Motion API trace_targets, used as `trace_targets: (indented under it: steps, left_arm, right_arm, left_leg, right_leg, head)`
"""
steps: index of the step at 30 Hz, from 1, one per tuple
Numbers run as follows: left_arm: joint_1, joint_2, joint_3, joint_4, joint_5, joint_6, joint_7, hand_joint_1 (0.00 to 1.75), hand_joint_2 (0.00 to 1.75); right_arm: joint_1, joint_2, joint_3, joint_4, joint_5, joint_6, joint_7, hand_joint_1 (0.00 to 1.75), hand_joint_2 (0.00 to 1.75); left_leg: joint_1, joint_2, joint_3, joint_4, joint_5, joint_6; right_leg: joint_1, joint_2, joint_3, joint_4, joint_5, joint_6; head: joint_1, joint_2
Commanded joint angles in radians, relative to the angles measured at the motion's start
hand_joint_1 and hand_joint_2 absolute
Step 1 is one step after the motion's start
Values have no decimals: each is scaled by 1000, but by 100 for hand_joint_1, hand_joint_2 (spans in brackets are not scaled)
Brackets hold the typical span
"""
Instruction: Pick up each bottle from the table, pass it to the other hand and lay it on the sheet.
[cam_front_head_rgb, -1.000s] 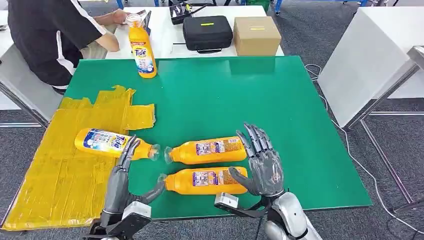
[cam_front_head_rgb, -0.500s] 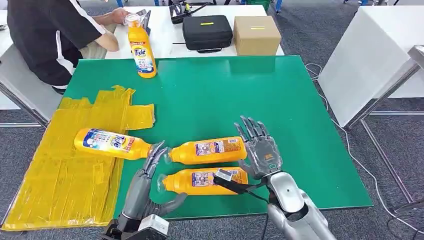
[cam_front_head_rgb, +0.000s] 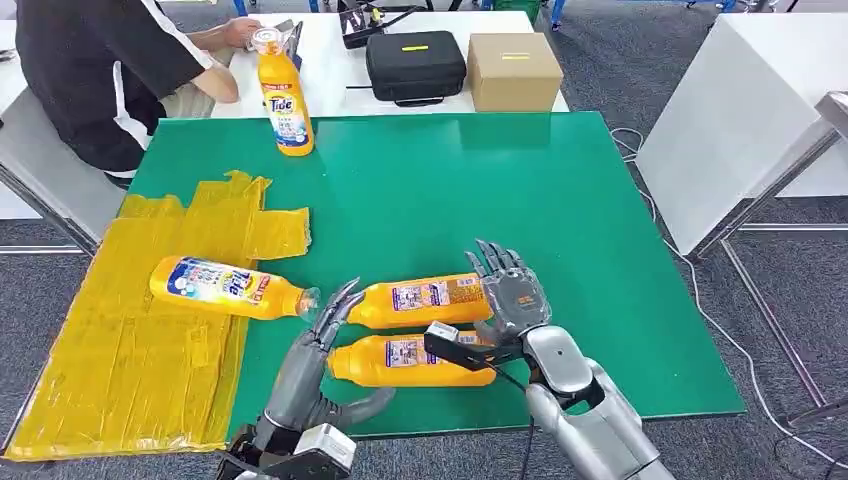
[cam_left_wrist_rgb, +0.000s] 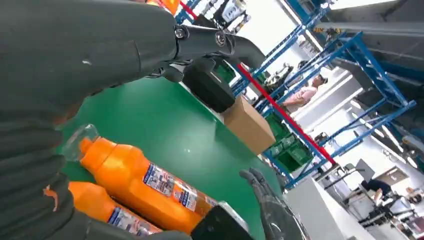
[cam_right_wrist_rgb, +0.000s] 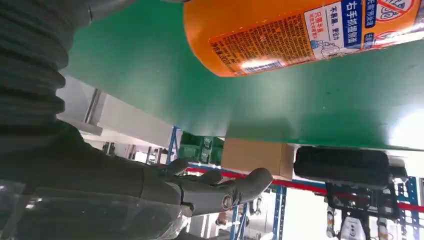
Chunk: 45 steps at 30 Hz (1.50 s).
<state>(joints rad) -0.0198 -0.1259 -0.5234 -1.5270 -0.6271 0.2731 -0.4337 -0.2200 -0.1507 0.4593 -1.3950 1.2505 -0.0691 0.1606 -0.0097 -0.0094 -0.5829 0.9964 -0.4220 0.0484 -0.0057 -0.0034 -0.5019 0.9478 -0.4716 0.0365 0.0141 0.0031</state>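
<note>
Two orange bottles lie side by side on the green table (cam_front_head_rgb: 560, 200), caps pointing left: a far one (cam_front_head_rgb: 425, 300) and a near one (cam_front_head_rgb: 410, 360). A third bottle (cam_front_head_rgb: 222, 287) lies on the yellow sheet (cam_front_head_rgb: 130, 350), and a fourth (cam_front_head_rgb: 283, 95) stands upright at the table's back left. My left hand (cam_front_head_rgb: 315, 350) is open, fingers spread, just by the caps of the two lying bottles. My right hand (cam_front_head_rgb: 510, 295) is open at the base of the far bottle, fingers spread. The left wrist view shows both bottles (cam_left_wrist_rgb: 145, 180) and the right hand (cam_left_wrist_rgb: 270, 210); the right wrist view shows a bottle's base (cam_right_wrist_rgb: 300, 30).
A person (cam_front_head_rgb: 100, 70) in a black shirt sits at the back left beside the upright bottle. A black case (cam_front_head_rgb: 415, 65) and a cardboard box (cam_front_head_rgb: 513, 70) rest on a white table behind. Another white table (cam_front_head_rgb: 740, 110) stands to the right.
My left hand has moved right, from the sheet's edge to the caps of the two lying bottles. My right hand has shifted forward and left to the far bottle's base.
</note>
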Motion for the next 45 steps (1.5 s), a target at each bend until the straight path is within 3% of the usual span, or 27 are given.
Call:
trace_targets:
  steps: [1,8,31,38,45]
  left_arm:
    - [-80,14,-27,147,33,3,-14,0,175]
    - [-92,5,-27,160,38,7,-12,0,175]
    - [-99,-21,-19,168,39,-29,-5,0,175]
    - [-121,-22,-33,195,49,-45,-16,0,175]
    - [-123,-25,-37,197,50,-46,-16,0,175]
  right_arm:
    - [-82,51,51,244,-5,-43,-7,0,175]
    - [-122,114,61,309,14,-97,-4,0,175]
    - [-192,174,95,475,64,-72,23,0,175]
    - [-231,213,16,616,69,-20,87,0,175]
    - [-239,209,-3,638,70,-24,90,0,175]
  left_leg:
    - [1,1,4,-2,0,-3]
    - [1,3,2,-1,0,-2]
    - [1,1,2,-1,0,-3]
    - [0,1,2,-1,0,-3]
    - [1,2,4,-1,1,-3]
  right_leg:
    - [1,1,4,-3,0,-1]
    - [1,2,1,-1,0,-1]
    - [0,1,2,-1,0,-1]
    - [0,1,2,-1,0,-1]
    - [1,0,3,-1,0,-1]
  head:
    - [0,0]
    - [0,0]
    - [1,0]
    - [0,0]
    - [1,0]
